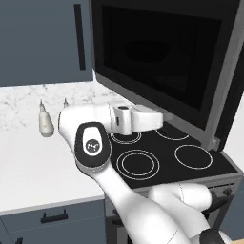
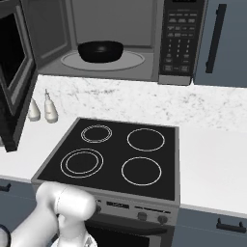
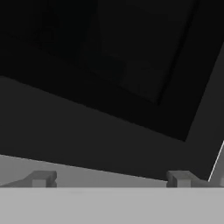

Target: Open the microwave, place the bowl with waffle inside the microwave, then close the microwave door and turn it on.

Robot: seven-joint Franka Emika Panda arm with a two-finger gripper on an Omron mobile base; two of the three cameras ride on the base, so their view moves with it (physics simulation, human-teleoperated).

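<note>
The bowl [image 2: 101, 51] sits inside the microwave [image 2: 116, 41]; the pincer [image 3: 111, 178], fingers spread wide, apparently faces the open microwave door [image 1: 162, 62].

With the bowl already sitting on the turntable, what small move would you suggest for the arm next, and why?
Probably press the hand against the microwave door and begin swinging it shut. The bowl already rests inside the microwave, the door stands wide open, and the open, empty gripper faces the door's dark glass at close range.
</note>
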